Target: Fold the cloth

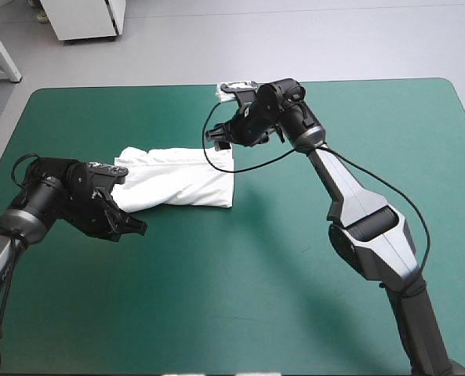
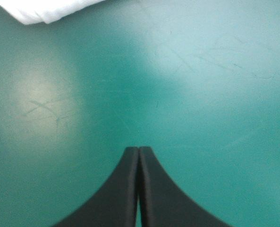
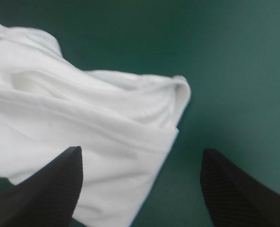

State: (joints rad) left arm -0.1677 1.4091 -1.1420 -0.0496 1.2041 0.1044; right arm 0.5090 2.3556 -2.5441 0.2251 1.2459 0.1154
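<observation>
Fold nearly finished, judging by the T-shirt (image 1: 181,182) bundled on the worktop (image 1: 279,298): left hand (image 2: 139,151) pressed together, empty, just beside it; right hand (image 3: 142,151) spread apart above its corner; next, probably, pinching that corner for a last fold.

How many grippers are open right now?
1. The right gripper is open, fingers apart over the T-shirt's right end, holding nothing. The left gripper is shut and empty, over bare teal-green cover just off the T-shirt's near left corner.
</observation>
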